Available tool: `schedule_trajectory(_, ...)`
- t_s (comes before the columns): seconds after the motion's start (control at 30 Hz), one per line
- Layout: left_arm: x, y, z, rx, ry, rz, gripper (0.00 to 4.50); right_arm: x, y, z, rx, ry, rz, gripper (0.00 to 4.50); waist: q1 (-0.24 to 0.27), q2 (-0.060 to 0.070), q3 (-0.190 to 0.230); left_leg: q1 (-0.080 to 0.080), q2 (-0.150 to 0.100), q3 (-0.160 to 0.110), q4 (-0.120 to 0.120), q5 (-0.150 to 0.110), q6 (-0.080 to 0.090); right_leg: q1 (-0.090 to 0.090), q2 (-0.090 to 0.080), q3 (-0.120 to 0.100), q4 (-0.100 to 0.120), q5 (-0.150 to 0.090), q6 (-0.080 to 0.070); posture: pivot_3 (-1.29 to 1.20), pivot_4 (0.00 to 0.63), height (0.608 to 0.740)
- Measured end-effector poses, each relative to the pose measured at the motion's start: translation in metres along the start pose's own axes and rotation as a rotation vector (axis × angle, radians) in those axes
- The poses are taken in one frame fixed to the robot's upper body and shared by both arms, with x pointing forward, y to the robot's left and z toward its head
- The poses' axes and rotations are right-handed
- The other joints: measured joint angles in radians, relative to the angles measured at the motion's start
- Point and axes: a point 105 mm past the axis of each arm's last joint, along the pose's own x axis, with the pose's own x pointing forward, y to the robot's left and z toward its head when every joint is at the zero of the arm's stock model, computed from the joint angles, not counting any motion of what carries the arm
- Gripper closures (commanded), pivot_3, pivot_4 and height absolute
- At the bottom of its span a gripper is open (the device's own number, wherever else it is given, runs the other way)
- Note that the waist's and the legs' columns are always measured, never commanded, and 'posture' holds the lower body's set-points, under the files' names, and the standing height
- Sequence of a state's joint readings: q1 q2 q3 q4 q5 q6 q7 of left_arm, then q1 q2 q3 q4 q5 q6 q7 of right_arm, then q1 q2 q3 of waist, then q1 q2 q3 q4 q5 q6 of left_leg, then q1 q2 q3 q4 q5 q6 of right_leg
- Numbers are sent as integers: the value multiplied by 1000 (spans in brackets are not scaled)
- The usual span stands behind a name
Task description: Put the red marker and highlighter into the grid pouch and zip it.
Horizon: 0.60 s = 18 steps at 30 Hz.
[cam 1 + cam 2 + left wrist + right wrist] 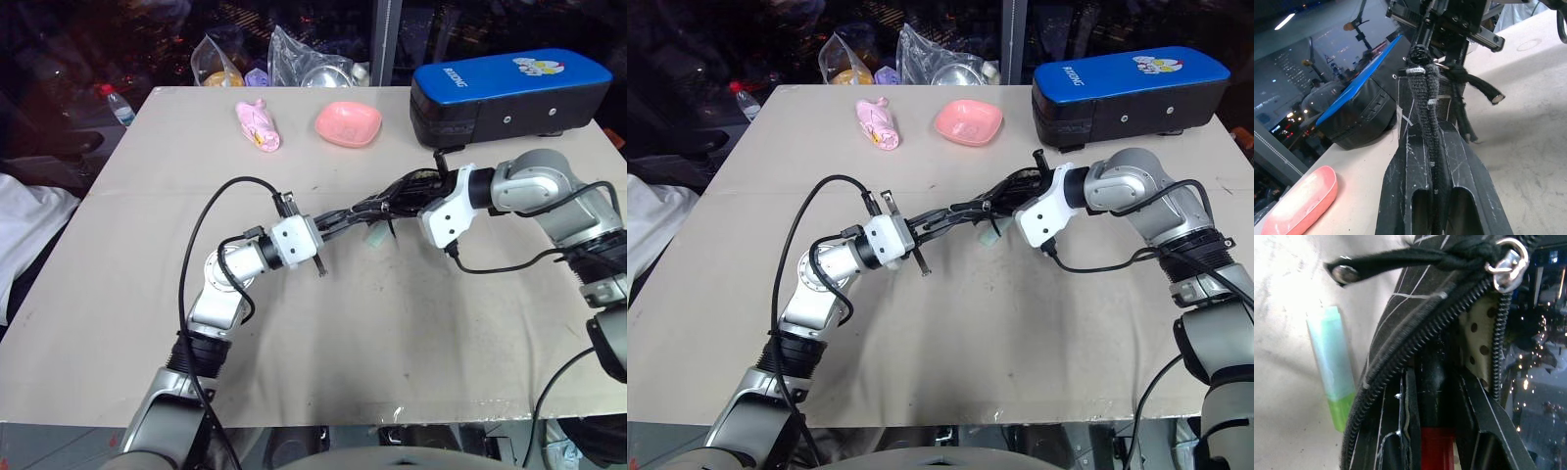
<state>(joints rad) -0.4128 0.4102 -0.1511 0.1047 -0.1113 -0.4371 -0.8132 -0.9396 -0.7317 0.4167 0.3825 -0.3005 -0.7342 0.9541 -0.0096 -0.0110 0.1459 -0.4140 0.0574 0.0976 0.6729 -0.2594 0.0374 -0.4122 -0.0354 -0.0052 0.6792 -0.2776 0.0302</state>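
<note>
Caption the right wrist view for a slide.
Right hand pushes the red marker into the open grid pouch; highlighter lies outside.

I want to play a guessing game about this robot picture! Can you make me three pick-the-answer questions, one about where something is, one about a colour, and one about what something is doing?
1. Where is the highlighter?
A. lying on the table beside the grid pouch
B. in the pink dish
C. on top of the blue case

2. What colour is the dish?
A. yellow
B. pink
C. green

3. What is the right pincer doing?
A. holding nothing
B. holding the red marker at the pouch's unzipped mouth
C. holding the highlighter

Answers: 1 A, it lies on the tabletop next to the pouch. 2 B, the dish is pink. 3 B, the red body sits between its fingers by the parted zipper.
</note>
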Motion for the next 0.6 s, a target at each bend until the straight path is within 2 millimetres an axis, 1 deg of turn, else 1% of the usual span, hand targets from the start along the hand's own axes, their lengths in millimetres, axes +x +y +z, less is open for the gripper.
schedule_trajectory(0.03, 0, 0, 0, -3, -3, 2, 4500, 1, 0, 0, 2, -3, -1, 3163, 0, 0, 0, 0, 0, 0, 0, 0, 0, 0, 0, 0, 0, 0, 0, 0, 150, 737)
schedule_trajectory(0.1, 1, 0, 1, -12, -12, 11, 4500, 3, 0, 1, 10, -9, -6, 2357, -1, 0, 0, 0, 0, 0, 0, 0, 0, 0, 0, 0, 1, 0, 0, 0, 150, 737)
schedule_trajectory(0.13, 1, 0, 1, -13, -13, 14, 4500, 3, 0, 1, 14, -10, -8, 1842, -1, 0, 0, 0, 0, 0, 0, 0, 0, 0, 0, 0, 1, 0, 0, 0, 150, 737)
schedule_trajectory(0.17, 1, 2, 1, -15, -12, 24, 4500, 3, -2, 0, 32, -11, -23, 1452, -1, 0, 0, 0, 0, 0, 0, 0, 0, 0, 0, 0, 1, 0, 0, 0, 150, 737)
schedule_trajectory(0.2, 0, 4, 0, -17, -8, 36, 4500, 2, -5, -2, 63, -11, -46, 876, -1, 0, 0, 0, 0, 0, 0, 0, 0, 0, 0, 0, 1, 0, 0, 0, 150, 737)
schedule_trajectory(0.23, -2, 7, -2, -21, -1, 57, 4500, -2, -9, -6, 103, -8, -76, 503, -1, 0, 0, 0, 0, 0, 0, 0, 0, 0, 0, 0, 1, 0, 0, 0, 150, 737)
schedule_trajectory(0.27, -5, 11, -5, -29, 13, 82, 4500, -8, -14, -10, 148, -1, -115, 35, -1, 0, 0, 0, 0, 0, 0, 0, 0, 0, 0, 0, 1, 0, 0, 0, 150, 737)
schedule_trajectory(0.4, -13, 25, -11, -56, 34, 163, 4500, -35, -36, -19, 354, -35, -241, 35, 1, 0, 0, 0, 0, 0, 0, 0, 0, 0, -1, -1, 0, 0, 0, 0, 150, 737)
schedule_trajectory(0.53, -14, 39, -12, -66, 42, 220, 4500, -53, -57, -17, 546, -116, -356, 35, 1, 0, 0, 0, 0, -1, 0, 0, 0, 0, -1, -1, 1, 0, 0, 0, 150, 737)
schedule_trajectory(0.57, -15, 44, -12, -66, 43, 243, 4500, -57, -61, -16, 614, -134, -388, 35, 1, 0, 0, 0, 0, -2, 0, 0, 0, 0, -1, -2, 1, 0, 0, 0, 150, 737)
schedule_trajectory(0.6, -16, 51, -12, -63, 44, 269, 4500, -59, -60, -15, 697, -148, -417, 35, 2, 0, 0, 0, 1, -2, 0, 0, 0, 1, -2, -2, 1, 0, 0, 0, 150, 737)
